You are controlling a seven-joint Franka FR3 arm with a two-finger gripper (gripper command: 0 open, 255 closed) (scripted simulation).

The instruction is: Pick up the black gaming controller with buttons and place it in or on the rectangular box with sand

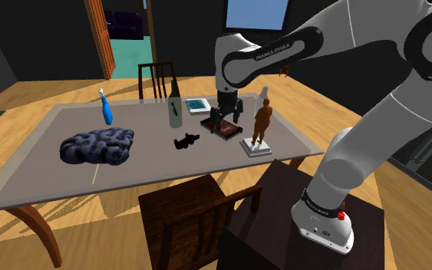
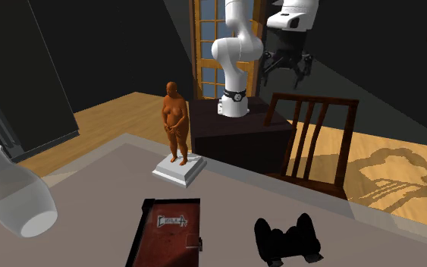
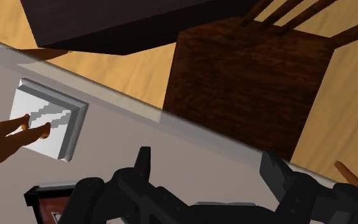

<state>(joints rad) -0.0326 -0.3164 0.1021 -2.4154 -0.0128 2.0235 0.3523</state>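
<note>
Both halves of the job remain, by my reading. On the broad grey counter [image 1: 37, 172], the shallow white-rimmed rectangular box with a bluish fill [image 1: 197, 104] has no controller in it. The small black gaming controller [image 1: 185, 142] lies on the counter, near a dark red flat case [image 1: 222, 126]. The black fingers [image 3: 142, 167] stand apart, gripping nothing (a grasp is yet to come). The shoulder view shows the box; the second exterior view shows the gripper [image 2: 286, 74] well above the controller.

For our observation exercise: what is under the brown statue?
The statue stands on a white square plinth on the grey table. The tabletop beneath the plinth is hidden.
</note>
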